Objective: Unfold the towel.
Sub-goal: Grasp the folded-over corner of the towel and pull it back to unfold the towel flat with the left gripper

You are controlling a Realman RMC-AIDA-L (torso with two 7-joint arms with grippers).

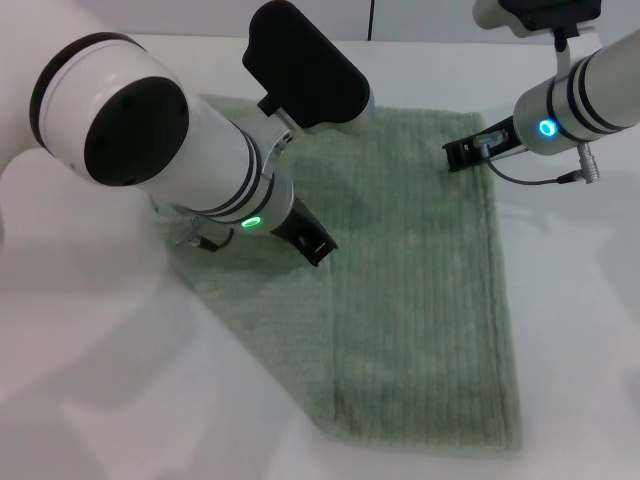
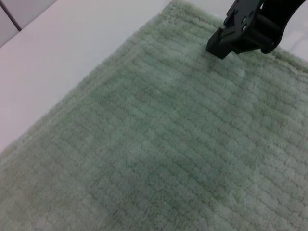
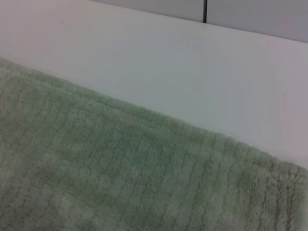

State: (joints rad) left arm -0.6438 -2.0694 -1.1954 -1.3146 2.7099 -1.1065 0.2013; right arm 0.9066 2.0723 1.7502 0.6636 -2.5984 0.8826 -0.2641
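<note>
The white counter (image 1: 580, 330) takes up the whole scene, and most of its middle is covered by the towel (image 1: 420, 300), a pale sage-green ribbed cloth lying flat, running from near the far edge of the counter down toward the near edge. It looks to be folded in part: a straight seam runs lengthways through it, and on the robot's left a second layer slants off in a diagonal toward the near edge, so I judge the unfolding is only partway through. Over that left portion hangs the big white left arm, its left gripper (image 1: 314, 243) low over the cloth close to the seam; whether its fingers are parted or closed I cannot tell from here. The right gripper (image 1: 462, 154) sits at the far right part of the towel, toward the far right corner of the counter, tips low at the surface, and its fingers are closed. It seems to me the right gripper already pinches the cloth and the left one is there for a grasp on it too. The next move, I would guess, calls for pinching only the top layer at its edge and drawing it outward, without dragging the layer beneath.
</note>
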